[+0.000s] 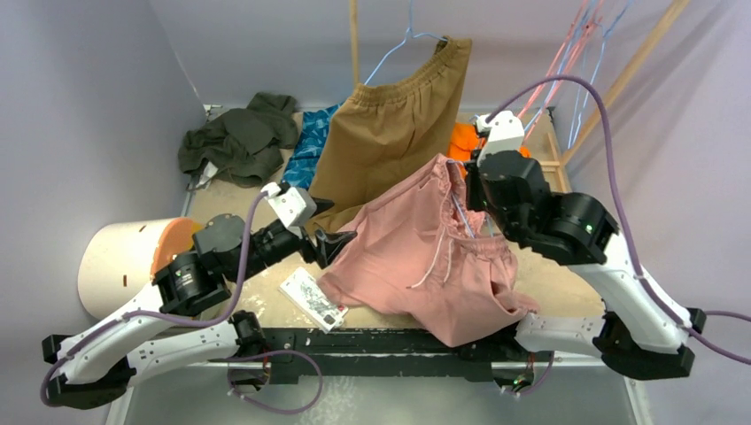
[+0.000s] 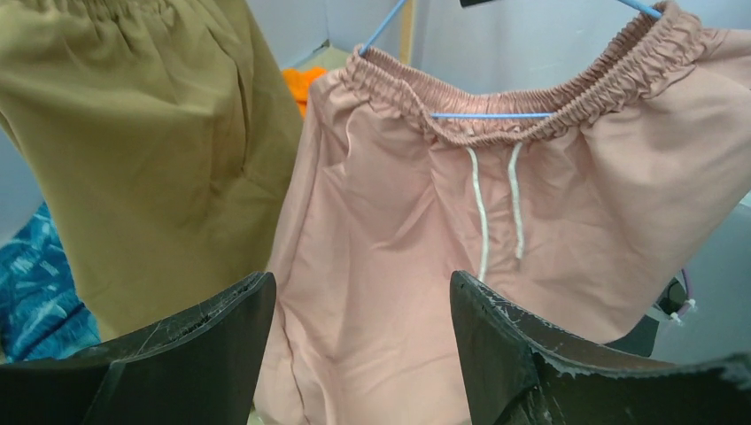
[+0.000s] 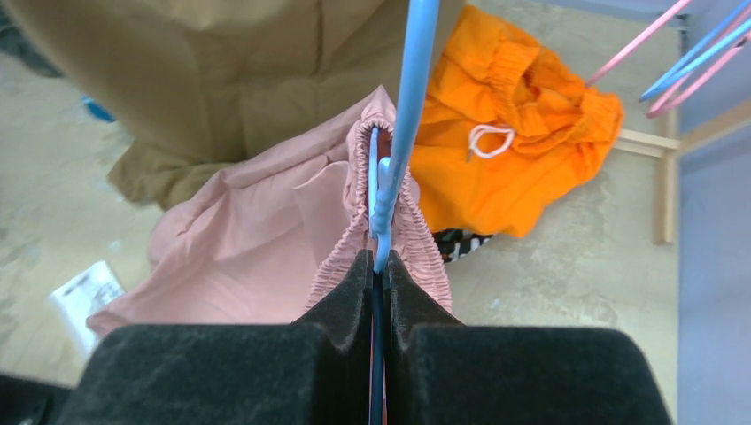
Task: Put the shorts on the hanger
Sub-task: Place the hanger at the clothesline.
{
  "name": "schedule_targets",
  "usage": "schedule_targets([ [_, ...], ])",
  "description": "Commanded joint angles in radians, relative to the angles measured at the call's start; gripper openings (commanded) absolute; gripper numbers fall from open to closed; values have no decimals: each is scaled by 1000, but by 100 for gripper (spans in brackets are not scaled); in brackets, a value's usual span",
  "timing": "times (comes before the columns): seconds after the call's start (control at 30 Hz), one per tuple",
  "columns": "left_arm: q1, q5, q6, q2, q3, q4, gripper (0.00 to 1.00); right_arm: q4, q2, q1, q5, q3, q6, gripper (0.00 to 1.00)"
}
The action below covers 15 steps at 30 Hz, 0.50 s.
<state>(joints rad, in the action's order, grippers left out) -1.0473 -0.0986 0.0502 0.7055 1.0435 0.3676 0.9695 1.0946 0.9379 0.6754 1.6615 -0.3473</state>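
Note:
The dusty-pink shorts (image 1: 425, 257) hang by their gathered waistband from the light-blue wire hanger (image 2: 491, 115), and their lower part hangs free over the table's front edge. The wire runs through the waistband above the drawstring (image 2: 483, 212). My right gripper (image 3: 379, 261) is shut on the hanger (image 3: 412, 106) just above the waistband and holds it up over the table's right side (image 1: 472, 188). My left gripper (image 1: 336, 226) stands open at the left edge of the shorts. Nothing is between its fingers (image 2: 221, 328), and the pink fabric (image 2: 381, 266) hangs just beyond them.
Larger tan-brown shorts (image 1: 390, 133) hang on another blue hanger right behind the pink ones. An orange garment (image 3: 514, 133) lies at the back right, with a dark green garment (image 1: 239, 137) and blue patterned cloth (image 1: 310, 146) at the back left. A white cylinder (image 1: 124, 266) lies left, a printed card (image 1: 312, 299) at the front, and spare hangers (image 1: 576, 44) hang at the upper right.

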Motion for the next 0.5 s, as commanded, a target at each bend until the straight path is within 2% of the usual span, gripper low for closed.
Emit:
schedule_targets([
  [0.0,2,-43,38,-25,-44,-98,72,-32,57,-7,226,54,-21,0],
  [0.23,2,-84,29,-57,-80,-80,71,-114,129,-65,277,125,97,0],
  [0.47,1,-125,23,-81,-92,-68,71,-116,274,-68,412,552,235,0],
])
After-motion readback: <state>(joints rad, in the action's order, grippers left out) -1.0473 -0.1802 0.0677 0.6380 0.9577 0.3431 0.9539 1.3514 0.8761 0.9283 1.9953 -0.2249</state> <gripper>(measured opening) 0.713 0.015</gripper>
